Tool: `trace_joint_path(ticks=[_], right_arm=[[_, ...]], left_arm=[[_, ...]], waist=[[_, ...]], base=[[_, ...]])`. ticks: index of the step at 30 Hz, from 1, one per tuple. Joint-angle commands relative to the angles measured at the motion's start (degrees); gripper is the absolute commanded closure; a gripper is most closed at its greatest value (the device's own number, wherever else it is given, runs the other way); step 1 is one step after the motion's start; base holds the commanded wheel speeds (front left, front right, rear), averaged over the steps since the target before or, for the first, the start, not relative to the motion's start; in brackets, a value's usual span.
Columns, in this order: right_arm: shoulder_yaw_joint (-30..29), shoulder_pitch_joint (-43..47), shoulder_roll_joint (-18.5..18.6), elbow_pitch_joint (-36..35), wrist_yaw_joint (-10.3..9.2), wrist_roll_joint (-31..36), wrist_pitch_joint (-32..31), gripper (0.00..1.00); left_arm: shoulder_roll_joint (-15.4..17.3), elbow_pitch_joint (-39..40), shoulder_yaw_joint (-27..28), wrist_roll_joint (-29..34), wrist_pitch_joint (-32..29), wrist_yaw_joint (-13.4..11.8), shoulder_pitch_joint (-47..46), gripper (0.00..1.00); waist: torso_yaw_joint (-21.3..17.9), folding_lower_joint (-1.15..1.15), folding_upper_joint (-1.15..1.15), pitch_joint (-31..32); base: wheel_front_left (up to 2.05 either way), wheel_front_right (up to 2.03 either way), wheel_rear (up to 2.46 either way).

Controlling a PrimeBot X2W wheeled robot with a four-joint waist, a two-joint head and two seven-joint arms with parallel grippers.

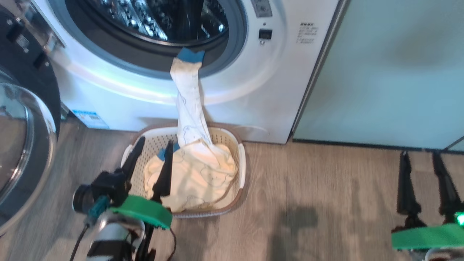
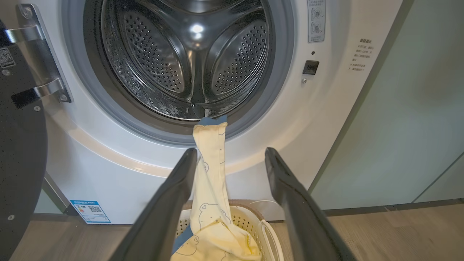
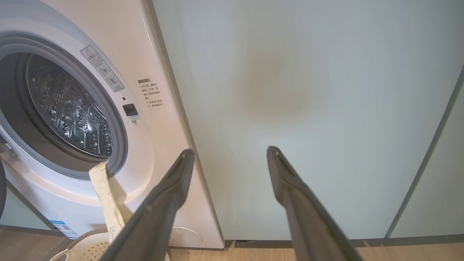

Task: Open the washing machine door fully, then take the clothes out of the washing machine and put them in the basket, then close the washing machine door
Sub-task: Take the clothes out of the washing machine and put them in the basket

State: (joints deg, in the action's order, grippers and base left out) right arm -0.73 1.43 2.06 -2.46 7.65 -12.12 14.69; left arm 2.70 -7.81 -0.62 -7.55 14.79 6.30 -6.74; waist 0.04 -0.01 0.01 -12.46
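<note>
The white washing machine [image 1: 253,90] stands with its drum open, and its black-rimmed door [image 1: 21,145] is swung out at the left. Pale yellow clothes [image 1: 195,174] lie heaped in the cream basket [image 1: 242,163] on the floor before it. One long strip [image 1: 188,108] still hangs from the drum's rubber rim by its blue end. My left gripper [image 1: 156,141] is open above the basket's left side, holding nothing. In the left wrist view the clothes [image 2: 210,174] hang just beside the left finger of that gripper [image 2: 230,152]. My right gripper [image 1: 419,155] is open over bare floor at the lower right.
A pale green cabinet panel [image 1: 391,72] adjoins the machine's right side; the right wrist view faces that panel [image 3: 308,108] between the open fingers [image 3: 170,195]. Wood-look floor [image 1: 326,203] lies free to the right of the basket. The drum [image 2: 188,58] looks bare inside.
</note>
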Motion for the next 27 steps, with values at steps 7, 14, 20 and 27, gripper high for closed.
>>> trace_joint_path(ticks=[7,14,20,27], right_arm=[[2.41,1.70,0.82,-1.11,-0.16,-0.50,0.31,0.00],[2.70,2.74,0.82,-1.17,-0.16,-0.41,0.31,0.00],[2.60,3.01,0.82,-1.41,-0.16,-0.26,0.31,0.00],[2.32,2.50,0.82,-1.68,-0.16,-0.10,0.31,0.00]], left_arm=[[1.29,4.48,1.35,0.22,-1.14,-1.12,2.83,0.00],[1.28,6.00,1.22,-0.11,-2.12,-1.96,4.85,0.00],[1.22,6.69,0.67,-0.32,-2.41,-2.39,5.32,0.00],[1.29,6.58,-0.19,-0.38,-2.24,-2.60,4.10,0.00]], waist=[[-0.98,0.01,-0.01,4.16],[-1.09,0.01,-0.01,5.22],[-0.98,0.01,-0.01,5.05],[-0.39,0.01,-0.01,3.31]], base=[[0.00,0.00,0.00],[0.00,0.00,0.00],[0.00,0.00,0.00],[0.00,0.00,0.00]])
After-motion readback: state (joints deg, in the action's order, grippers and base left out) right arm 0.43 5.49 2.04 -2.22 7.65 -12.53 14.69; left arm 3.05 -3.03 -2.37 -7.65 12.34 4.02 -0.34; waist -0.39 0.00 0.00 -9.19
